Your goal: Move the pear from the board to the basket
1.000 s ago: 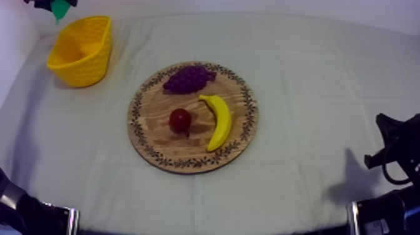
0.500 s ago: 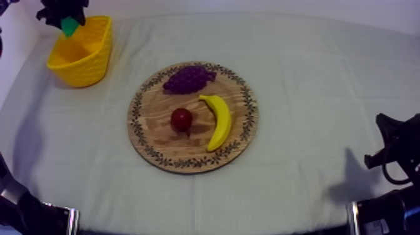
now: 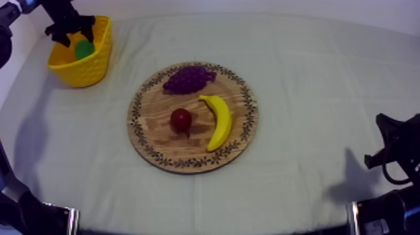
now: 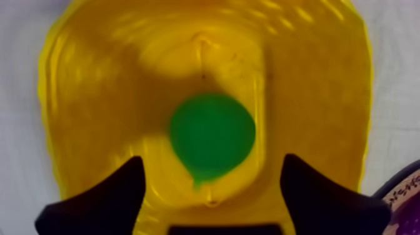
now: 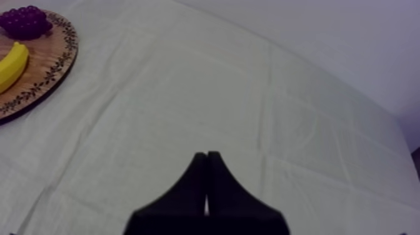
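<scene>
At the far left corner of the table [image 3: 325,75], the left gripper [image 3: 74,35] hung over the yellow basket [image 3: 94,65], fingers wide apart and empty. The pear [image 3: 84,50] lay inside. The right gripper [image 5: 206,159] had its fingers pressed together, holding nothing.

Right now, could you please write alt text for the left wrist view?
A green pear lies inside the yellow basket, untouched by the open left gripper above it. Grey-white cloth shows around the basket.
</scene>
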Available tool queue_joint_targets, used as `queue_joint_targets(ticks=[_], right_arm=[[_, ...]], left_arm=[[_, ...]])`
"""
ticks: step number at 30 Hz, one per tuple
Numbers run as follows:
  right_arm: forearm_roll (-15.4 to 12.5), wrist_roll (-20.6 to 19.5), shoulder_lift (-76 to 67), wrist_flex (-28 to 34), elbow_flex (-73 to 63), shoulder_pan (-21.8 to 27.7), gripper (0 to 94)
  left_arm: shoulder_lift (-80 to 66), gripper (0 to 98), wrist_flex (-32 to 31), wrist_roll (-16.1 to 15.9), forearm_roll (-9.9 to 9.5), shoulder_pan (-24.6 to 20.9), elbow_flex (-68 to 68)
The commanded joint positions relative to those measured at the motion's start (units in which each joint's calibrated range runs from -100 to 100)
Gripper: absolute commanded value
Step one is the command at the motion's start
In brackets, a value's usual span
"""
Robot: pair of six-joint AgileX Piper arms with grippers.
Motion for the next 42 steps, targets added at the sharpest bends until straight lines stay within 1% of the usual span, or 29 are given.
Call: queue_joint_targets(ticks=[1, 4, 10, 20, 24, 30, 37, 42], right_arm=[[0.00, 0.00, -0.03, 0.02, -0.02, -0.02, 0.4], [0.00, 0.00, -0.03, 0.02, -0.02, -0.02, 0.4], [0.00, 0.00, -0.03, 0.02, -0.02, -0.02, 0.4], [0.00, 0.00, -0.03, 0.02, -0.02, -0.02, 0.4], [0.00, 0.00, -0.03, 0.02, -0.02, -0.02, 0.4], [0.00, 0.00, -0.03, 0.02, -0.02, -0.02, 0.4], [0.00, 0.00, -0.03, 0.02, -0.02, -0.02, 0.4], [0.00, 0.00, -0.03, 0.02, -0.02, -0.02, 0.4]], left_arm=[[-0.06, 92.4, -0.03, 0.10, -0.27, 0.01, 0.11], [-0.39, 95.5, -0.08, 0.12, -0.60, 0.01, -0.21], [-1.54, 96.9, -0.10, 0.04, -0.79, 0.05, -0.06], [-9.09, 93.9, -1.41, 0.34, -0.73, -0.20, 7.24], [-13.77, 90.3, -2.54, 0.20, -0.63, -0.42, 11.65], [-21.88, 81.7, -3.86, -0.39, -0.25, -0.48, 17.79], [-33.14, 71.9, -7.28, -0.88, 1.30, -0.37, 27.55], [-42.23, 67.1, -8.45, -1.34, 2.43, -0.05, 34.64]])
